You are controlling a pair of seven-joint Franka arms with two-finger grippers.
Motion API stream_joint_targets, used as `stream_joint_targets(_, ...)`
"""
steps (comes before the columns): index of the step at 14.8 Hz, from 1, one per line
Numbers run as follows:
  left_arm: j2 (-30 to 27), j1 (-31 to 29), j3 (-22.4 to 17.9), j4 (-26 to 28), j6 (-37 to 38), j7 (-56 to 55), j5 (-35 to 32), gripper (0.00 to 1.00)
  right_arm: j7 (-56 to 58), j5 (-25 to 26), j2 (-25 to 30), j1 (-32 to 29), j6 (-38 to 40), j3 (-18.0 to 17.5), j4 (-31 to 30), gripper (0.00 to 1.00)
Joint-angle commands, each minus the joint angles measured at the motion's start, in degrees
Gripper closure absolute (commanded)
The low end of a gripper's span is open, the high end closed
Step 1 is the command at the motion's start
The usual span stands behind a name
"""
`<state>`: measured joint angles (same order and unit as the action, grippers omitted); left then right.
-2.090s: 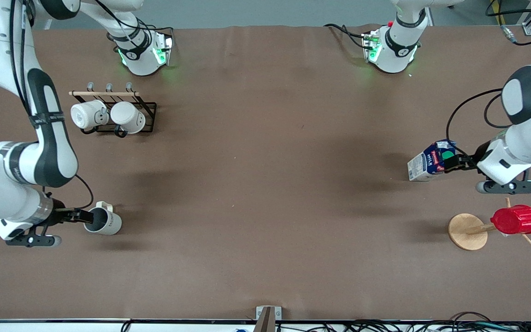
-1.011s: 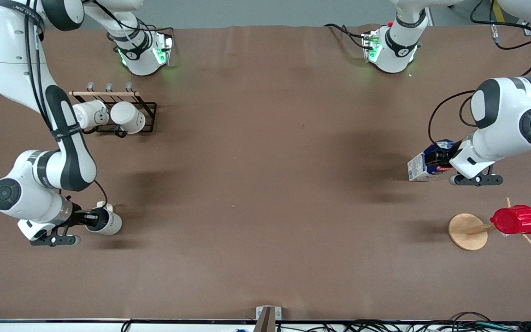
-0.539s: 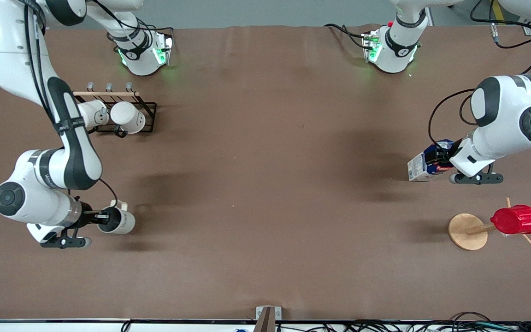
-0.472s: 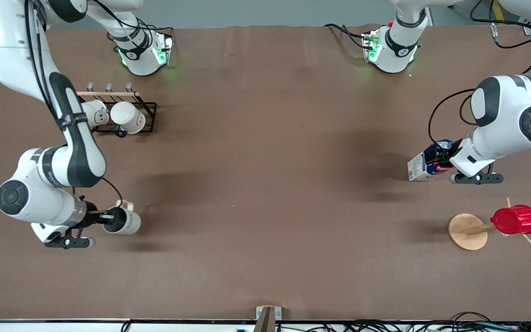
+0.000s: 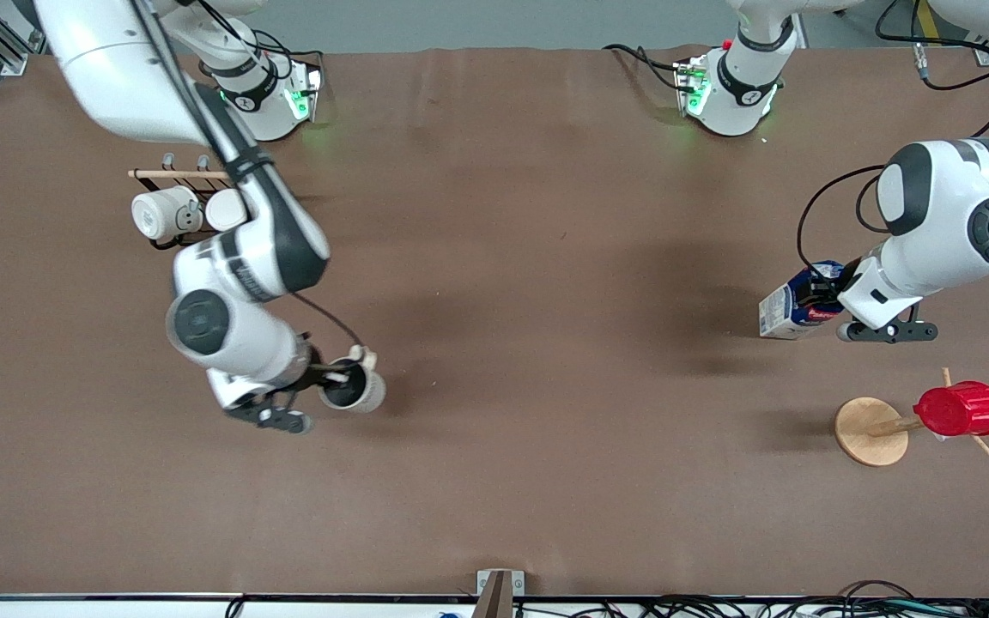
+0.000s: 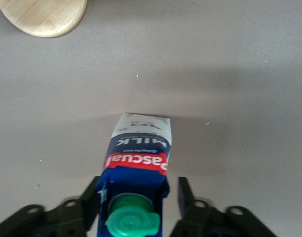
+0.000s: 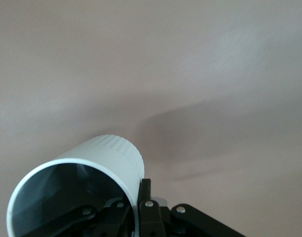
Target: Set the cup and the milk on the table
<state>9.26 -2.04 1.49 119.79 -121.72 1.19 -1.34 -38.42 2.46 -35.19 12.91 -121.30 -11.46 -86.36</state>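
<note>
Neither thing is set down yet. The right gripper [image 5: 333, 375] is clamped on the cup's [image 5: 355, 390] rim, carrying it above the table [image 5: 529, 360]. The left gripper [image 6: 138, 197] straddles the milk [image 6: 139, 163] standing on the table, one finger [image 6: 182, 195] visibly off the carton, so the milk awaits a firm grasp.

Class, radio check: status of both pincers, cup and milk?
Right pincer shut on cup, over table. Left pincer around milk, not yet tight. Path clear.

surface: brown matte | upper edge: grey floor [image 5: 477, 21] | lower edge: cables [image 5: 718, 608]
</note>
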Motion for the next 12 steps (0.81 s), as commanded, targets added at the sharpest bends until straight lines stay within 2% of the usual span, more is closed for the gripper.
stream_joint_targets(1,-1.2,-0.2,0.1,0.6,-0.8,0.3,-2.0,0.75,-8.1,2.3,-0.7,4.2,-2.6,-0.9,-0.8,1.0)
stream_joint_targets(2,-1.1,-0.2,0.2,0.5,-0.8,0.3,-3.2,0.78,-10.9,3.0,-1.0,5.1,-2.9,-1.2,-0.8,1.0)
stream_joint_targets(6,-0.7,-0.3,0.2,-1.1,-0.8,0.4,-4.5,0.83,-20.3,9.4,-2.8,6.2,-3.1,-7.8,-0.9,1.0)
stream_joint_targets(8,0.0,-0.3,0.2,-2.9,-0.4,0.4,-4.5,0.83,-23.4,12.6,-4.3,6.2,-3.2,-9.0,-1.1,1.0)
stream_joint_targets(12,1.5,-0.3,0.4,-7.2,0.0,0.0,-4.0,0.83,-24.8,13.2,-6.1,6.9,-7.7,-9.2,-1.1,0.99)
